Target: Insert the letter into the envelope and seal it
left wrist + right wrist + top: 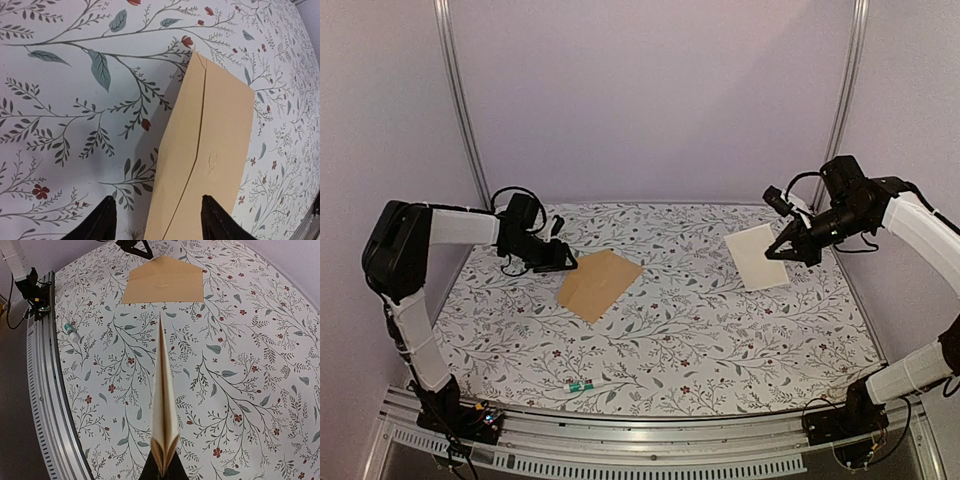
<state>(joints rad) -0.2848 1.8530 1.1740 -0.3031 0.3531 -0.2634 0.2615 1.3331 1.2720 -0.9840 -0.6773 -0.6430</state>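
The tan envelope (599,284) lies flat on the floral table, left of centre, its flap open; it also shows in the left wrist view (210,150) and the right wrist view (162,281). My left gripper (563,260) is open, low at the envelope's left end, with one fingertip (107,220) over the table and the other over the paper. My right gripper (788,250) is shut on the cream letter (756,257) and holds it folded, above the table at the right. In the right wrist view the letter (164,410) is edge-on between the fingers.
A small white and green tube (580,385) lies near the table's front edge; it also shows in the right wrist view (71,333). A metal rail (650,435) runs along the front. Purple walls and metal posts close in the back and sides.
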